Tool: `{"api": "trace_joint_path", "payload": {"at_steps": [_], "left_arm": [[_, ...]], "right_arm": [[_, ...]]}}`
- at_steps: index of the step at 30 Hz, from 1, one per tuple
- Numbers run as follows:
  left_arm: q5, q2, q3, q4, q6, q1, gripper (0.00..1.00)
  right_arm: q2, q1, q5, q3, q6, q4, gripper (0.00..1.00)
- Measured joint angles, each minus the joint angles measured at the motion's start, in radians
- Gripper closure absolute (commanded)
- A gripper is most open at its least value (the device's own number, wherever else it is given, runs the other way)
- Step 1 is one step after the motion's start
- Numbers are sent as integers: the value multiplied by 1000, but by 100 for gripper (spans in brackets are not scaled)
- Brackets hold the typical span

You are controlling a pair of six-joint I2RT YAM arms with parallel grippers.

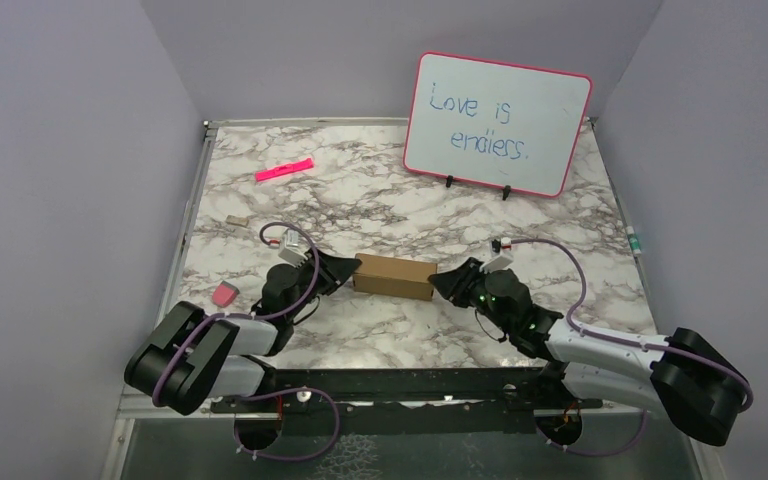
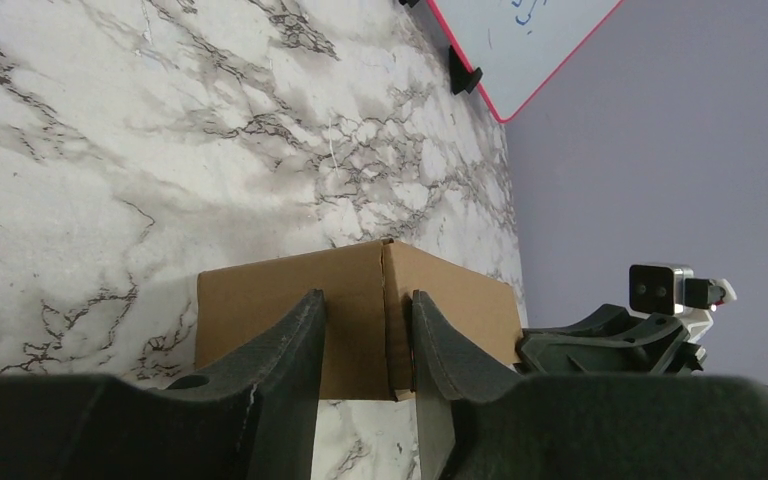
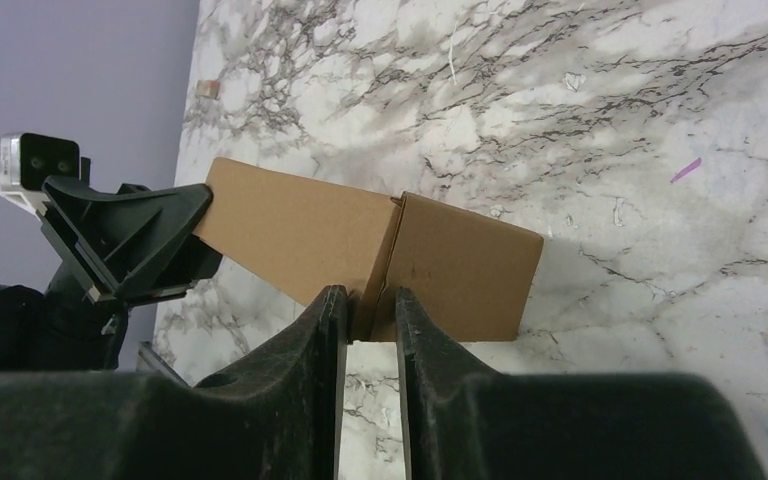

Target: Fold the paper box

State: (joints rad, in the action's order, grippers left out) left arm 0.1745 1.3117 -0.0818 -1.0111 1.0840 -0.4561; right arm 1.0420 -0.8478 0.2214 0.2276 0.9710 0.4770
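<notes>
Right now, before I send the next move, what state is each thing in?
paper box: formed into a rectangular carton, lying flat, held at both ends.
left gripper: closed on the box's left end.
right gripper: pinching the box's right end.
whiteboard: standing upright on its feet, written on.
pink marker: lying flat at the far left, untouched.

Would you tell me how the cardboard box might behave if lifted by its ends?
The paper box is thin cardboard, so probably light and easily dented. The left gripper and right gripper sit at seamed ends, which may flex. Flat-sided, it should slide, not roll.
</notes>
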Motion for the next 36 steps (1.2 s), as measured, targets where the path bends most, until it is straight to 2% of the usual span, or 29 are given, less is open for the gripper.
{"api": "trace_joint_path", "payload": {"at_steps": [7, 12, 16, 20, 24, 27, 31, 36], "left_arm": [[17, -22, 2, 2, 4, 3, 72], [61, -47, -1, 39, 2, 3, 61], [98, -91, -17, 124, -16, 14, 54], [130, -165, -50, 279, -52, 19, 48], [151, -239, -78, 429, -95, 24, 47], [161, -289, -86, 508, -114, 37, 46], [171, -351, -87, 586, -137, 51, 47], [174, -402, -90, 652, -157, 58, 47]], "right_arm": [[-48, 3, -22, 26, -38, -85, 68], [-105, 22, -62, 27, -56, -156, 65], [-114, 45, -93, 29, -64, -172, 60], [-134, 58, -127, 37, -74, -196, 56], [-172, 65, -140, 58, -83, -239, 57], [-202, 71, -141, 66, -89, -249, 61], [-220, 81, -141, 67, -92, -265, 66], [-209, 94, -141, 64, -94, -270, 66]]}}
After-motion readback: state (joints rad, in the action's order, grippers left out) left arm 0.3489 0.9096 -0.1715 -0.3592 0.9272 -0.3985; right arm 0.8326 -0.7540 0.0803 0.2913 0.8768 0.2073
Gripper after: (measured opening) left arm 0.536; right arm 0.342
